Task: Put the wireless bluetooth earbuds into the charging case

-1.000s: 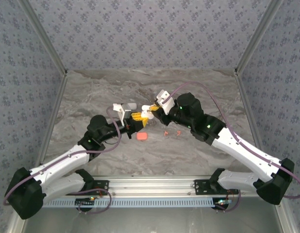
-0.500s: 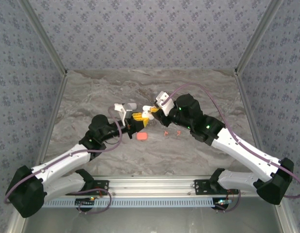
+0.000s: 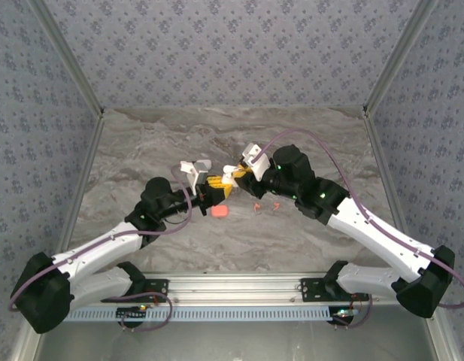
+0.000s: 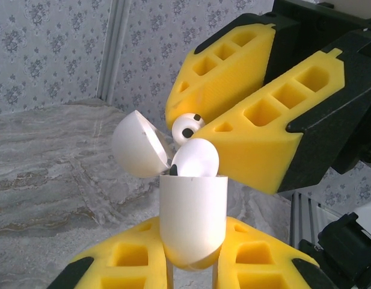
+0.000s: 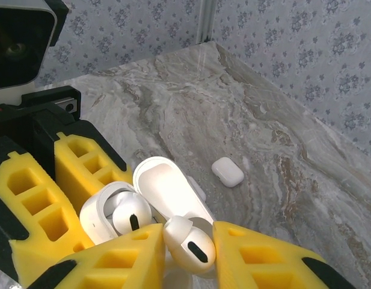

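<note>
My left gripper (image 4: 192, 256) is shut on a white charging case (image 4: 192, 217), held upright above the table with its lid (image 4: 139, 146) hinged open. One white earbud (image 4: 195, 159) sits in the case. My right gripper (image 5: 188, 256) meets it from the right, its yellow fingers (image 4: 281, 126) closed on a second white earbud (image 5: 188, 244) just over the case's mouth (image 5: 110, 214). From above, both grippers (image 3: 210, 184) (image 3: 233, 174) touch tips at mid-table. Two coral-red earbuds (image 3: 256, 206) (image 3: 277, 204) lie on the table below the right gripper.
A coral case (image 3: 220, 213) lies on the marble just in front of the grippers. A closed white case (image 5: 227, 171) lies farther back. Patterned walls stand on three sides, and the metal rail (image 3: 232, 289) runs along the near edge.
The left gripper with the case has crept right, closer under the right gripper. The held earbud now sits lower, at the case's opening.
</note>
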### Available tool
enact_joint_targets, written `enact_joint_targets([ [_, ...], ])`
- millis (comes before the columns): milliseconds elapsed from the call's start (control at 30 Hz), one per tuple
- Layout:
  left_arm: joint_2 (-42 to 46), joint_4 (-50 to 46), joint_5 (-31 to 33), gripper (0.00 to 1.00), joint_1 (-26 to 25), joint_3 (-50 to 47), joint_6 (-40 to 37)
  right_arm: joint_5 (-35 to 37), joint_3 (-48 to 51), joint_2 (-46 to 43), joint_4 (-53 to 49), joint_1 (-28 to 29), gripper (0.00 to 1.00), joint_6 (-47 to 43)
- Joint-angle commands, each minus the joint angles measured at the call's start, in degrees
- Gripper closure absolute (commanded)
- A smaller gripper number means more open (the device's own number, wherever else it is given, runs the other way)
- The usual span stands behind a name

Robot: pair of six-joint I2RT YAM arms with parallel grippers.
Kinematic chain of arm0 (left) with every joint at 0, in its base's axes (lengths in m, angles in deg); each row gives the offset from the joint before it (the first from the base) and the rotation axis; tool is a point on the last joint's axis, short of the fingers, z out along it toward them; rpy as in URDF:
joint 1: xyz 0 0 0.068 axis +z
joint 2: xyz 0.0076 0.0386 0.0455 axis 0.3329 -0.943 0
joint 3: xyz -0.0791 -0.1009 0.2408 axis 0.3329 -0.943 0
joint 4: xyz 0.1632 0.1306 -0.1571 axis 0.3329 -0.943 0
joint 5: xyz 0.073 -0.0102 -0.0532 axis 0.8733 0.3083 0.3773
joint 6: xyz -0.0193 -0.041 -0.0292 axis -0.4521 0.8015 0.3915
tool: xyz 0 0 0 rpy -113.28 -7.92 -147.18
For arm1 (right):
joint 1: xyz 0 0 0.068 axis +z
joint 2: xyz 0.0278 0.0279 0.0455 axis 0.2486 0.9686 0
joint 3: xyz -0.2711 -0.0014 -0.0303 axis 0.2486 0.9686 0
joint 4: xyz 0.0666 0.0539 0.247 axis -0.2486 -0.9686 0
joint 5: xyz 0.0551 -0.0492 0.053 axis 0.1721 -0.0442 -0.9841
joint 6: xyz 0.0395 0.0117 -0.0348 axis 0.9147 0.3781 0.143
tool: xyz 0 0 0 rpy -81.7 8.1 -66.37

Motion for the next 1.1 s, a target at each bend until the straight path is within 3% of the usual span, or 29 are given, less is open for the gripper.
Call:
enact_joint_targets([
  [0, 0.30, 4.87, 0.56, 1.00, -0.17, 2.48, 0.09, -2.92, -0.91, -0.50, -2.53, -0.77, 0.71, 2.33],
  [600, -0.22, 5.27, 0.49, 1.00, -0.36, 2.35, -0.06, -10.40, -1.30, -0.41, -1.16, -4.64, 0.66, 7.60],
  [1067, -0.57, 7.59, 0.40, 1.00, -0.40, 1.51, 0.18, -23.54, -3.37, -1.12, 4.82, -11.36, 0.47, 17.50],
])
